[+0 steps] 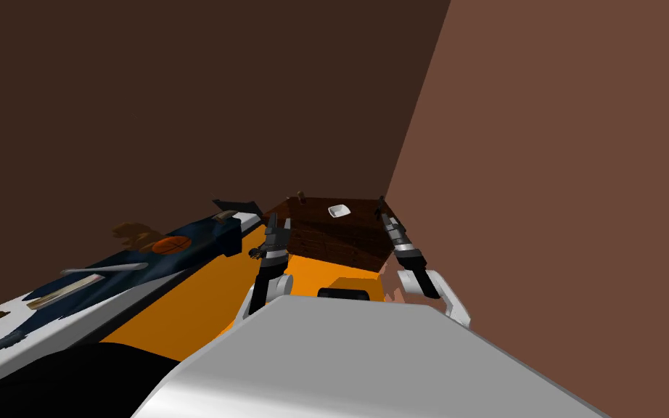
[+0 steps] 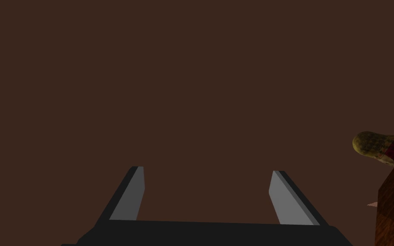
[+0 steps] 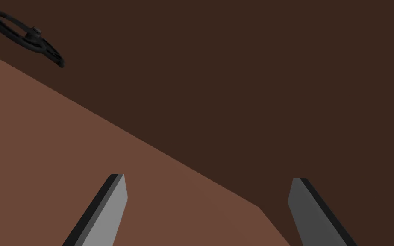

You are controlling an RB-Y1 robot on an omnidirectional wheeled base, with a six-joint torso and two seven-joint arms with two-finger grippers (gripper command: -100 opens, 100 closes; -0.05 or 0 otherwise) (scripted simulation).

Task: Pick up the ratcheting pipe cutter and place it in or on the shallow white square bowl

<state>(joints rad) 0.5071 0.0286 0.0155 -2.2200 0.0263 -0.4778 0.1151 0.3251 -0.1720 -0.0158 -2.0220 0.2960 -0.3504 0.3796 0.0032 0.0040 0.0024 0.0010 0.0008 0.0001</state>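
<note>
Brown walls (image 1: 543, 145), orange floor (image 1: 181, 305), prob. wood table (image 1: 333, 243).

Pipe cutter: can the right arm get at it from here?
Probably yes. The right claw is open and close to the pipe cutter by the table's right edge, with nothing between them. The tool lies off to one side of the claw's line, so the wrist likely must turn first.

Home room: brown walls (image 1: 558, 181), wooden table (image 1: 326, 236)
</note>
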